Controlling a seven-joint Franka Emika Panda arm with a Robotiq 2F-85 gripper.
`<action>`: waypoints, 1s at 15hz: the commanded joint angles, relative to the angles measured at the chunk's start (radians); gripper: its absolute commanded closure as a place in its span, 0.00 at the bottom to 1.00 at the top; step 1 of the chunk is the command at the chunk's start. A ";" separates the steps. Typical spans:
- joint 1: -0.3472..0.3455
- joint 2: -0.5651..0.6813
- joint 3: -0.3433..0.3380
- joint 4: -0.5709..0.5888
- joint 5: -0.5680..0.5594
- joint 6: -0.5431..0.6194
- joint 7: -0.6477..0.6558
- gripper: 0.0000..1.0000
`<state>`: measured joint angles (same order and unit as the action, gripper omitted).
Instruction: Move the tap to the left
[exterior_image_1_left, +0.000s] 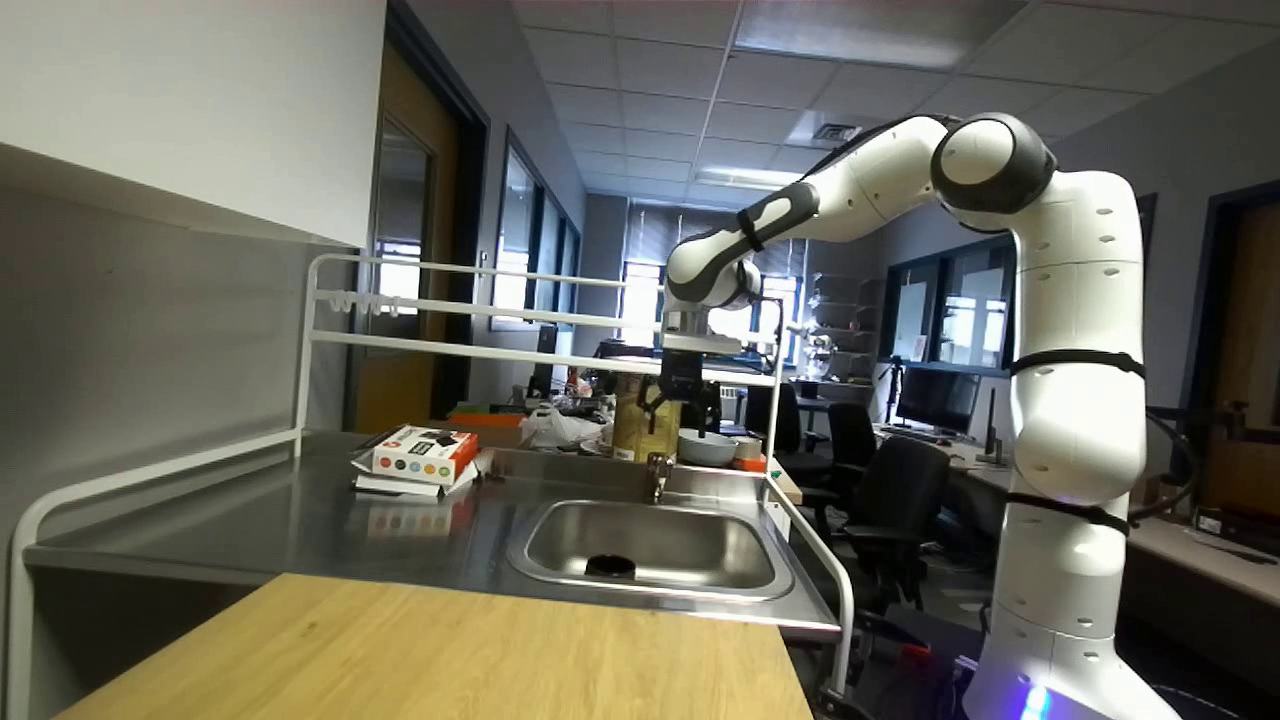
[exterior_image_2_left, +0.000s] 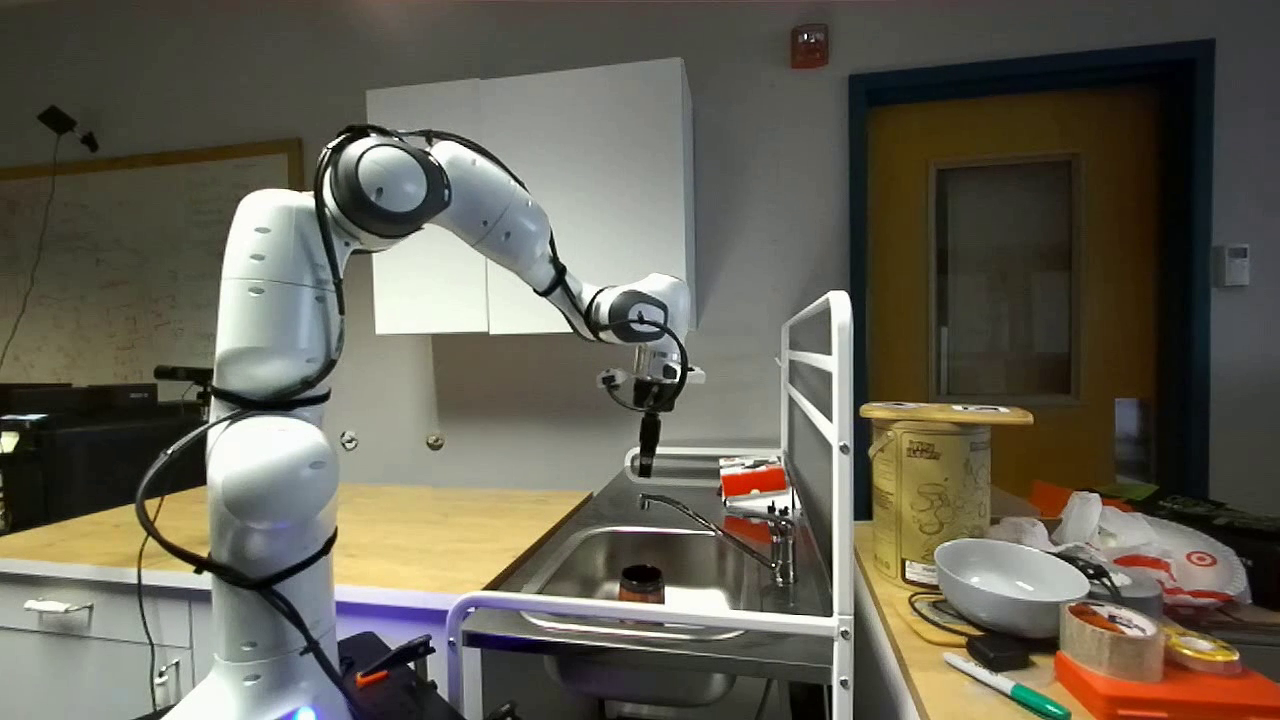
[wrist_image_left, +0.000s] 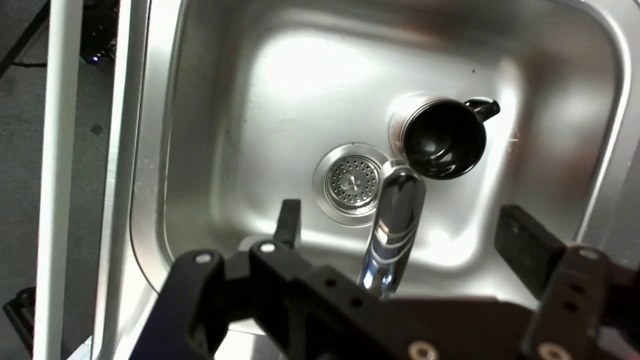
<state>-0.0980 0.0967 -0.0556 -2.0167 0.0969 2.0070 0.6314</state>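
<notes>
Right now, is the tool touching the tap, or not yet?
Apart. In an exterior view, the tool hangs above the tap, and a clear gap shows between them.

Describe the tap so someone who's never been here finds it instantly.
Find the steel sink, then its side nearest the tall white rack. There stands the tap, its long spout slanting up over the sink. Unlike the dark mug in the sink, it is shiny metal.

One tap (wrist_image_left: 393, 227), one sink (wrist_image_left: 275, 125), one drain (wrist_image_left: 353, 182) and one mug (wrist_image_left: 445, 140) sit below the end effector (exterior_image_2_left: 648, 465); well apart from it, one canister (exterior_image_2_left: 930, 500), one bowl (exterior_image_2_left: 1000, 592), one marker (exterior_image_2_left: 1005, 685), two tape rolls (exterior_image_2_left: 1110, 642).
</notes>
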 joint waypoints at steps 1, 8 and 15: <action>0.014 0.109 -0.019 0.102 0.022 -0.023 0.052 0.00; 0.018 0.240 -0.028 0.184 0.050 -0.041 0.051 0.00; 0.026 0.290 -0.041 0.227 0.050 -0.060 0.053 0.64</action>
<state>-0.0866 0.3677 -0.0780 -1.8386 0.1230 1.9879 0.6682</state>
